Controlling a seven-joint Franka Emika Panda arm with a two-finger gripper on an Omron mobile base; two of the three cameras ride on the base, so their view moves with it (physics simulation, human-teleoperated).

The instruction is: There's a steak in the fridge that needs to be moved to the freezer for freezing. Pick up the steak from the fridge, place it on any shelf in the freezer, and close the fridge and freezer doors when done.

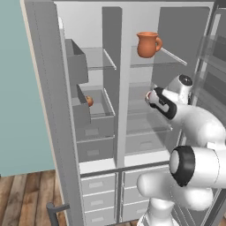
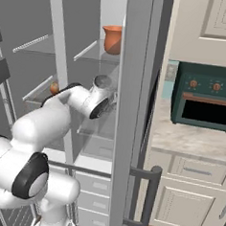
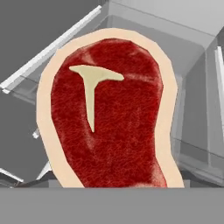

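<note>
The steak (image 3: 109, 113), red with a tan fat rim and a pale T-shaped bone mark, faces the hand camera at very close range and covers my fingertips. My gripper (image 1: 149, 98) reaches into the middle of the fridge (image 1: 176, 35), the compartment with clear glass shelves, and appears shut on the steak. From the right base the gripper (image 2: 108, 105) sits just behind the edge of the open fridge door (image 2: 132, 111). The freezer (image 1: 84, 26), with grey bins, stands open to the left, its plain door (image 1: 48, 110) swung out.
A terracotta jug (image 1: 148, 44) stands on the fridge's top shelf above my hand. A small orange fruit (image 1: 89, 101) lies on a freezer shelf. A green oven (image 2: 204, 103) sits on the counter (image 2: 194, 138) right of the appliance. Drawers run below both compartments.
</note>
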